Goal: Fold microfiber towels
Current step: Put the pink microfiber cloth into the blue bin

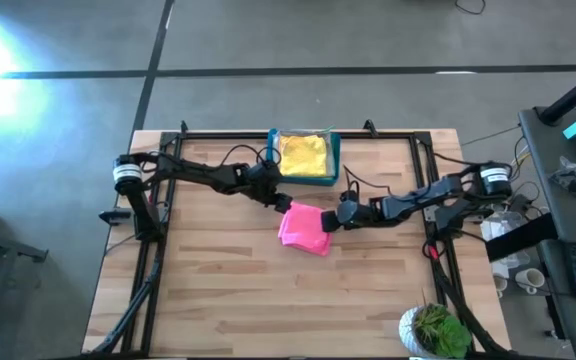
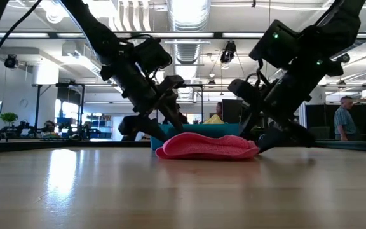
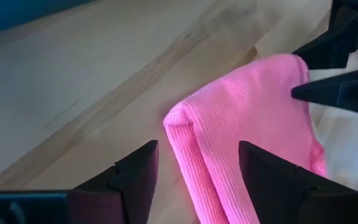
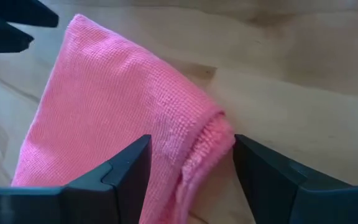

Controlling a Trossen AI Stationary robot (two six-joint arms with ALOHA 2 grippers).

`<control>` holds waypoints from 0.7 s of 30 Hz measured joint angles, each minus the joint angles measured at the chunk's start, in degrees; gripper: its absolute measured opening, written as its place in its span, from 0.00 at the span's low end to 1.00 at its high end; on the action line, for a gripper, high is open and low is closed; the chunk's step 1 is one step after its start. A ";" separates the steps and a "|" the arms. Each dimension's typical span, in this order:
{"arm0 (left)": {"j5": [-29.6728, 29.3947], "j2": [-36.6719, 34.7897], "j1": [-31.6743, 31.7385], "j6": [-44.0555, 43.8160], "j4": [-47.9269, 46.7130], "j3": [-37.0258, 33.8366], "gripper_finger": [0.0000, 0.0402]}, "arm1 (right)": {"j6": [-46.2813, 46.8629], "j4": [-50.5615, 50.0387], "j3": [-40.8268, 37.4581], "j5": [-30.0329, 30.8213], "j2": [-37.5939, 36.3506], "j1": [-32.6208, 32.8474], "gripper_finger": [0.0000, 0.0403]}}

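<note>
Moving in to grip folded pink towel (image 1: 304,228) on bench (image 1: 218,290); left pincer (image 3: 194,168) and right pincer (image 4: 191,165) both gaping, gripping nothing; staying low at the towel's corners.

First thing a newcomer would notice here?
The pink towel, folded into a bright bundle at the middle of the wooden table, with the left gripper and right gripper both open and flanking it, a folded corner between each pair of fingers. Next, the blue bin at the far edge, holding a yellow towel.
</note>
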 joint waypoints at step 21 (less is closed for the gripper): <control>1.15 7.08 -0.36 2.08 9.94 0.35 0.41 | -6.52 1.21 3.81 -0.53 2.35 -1.62 0.40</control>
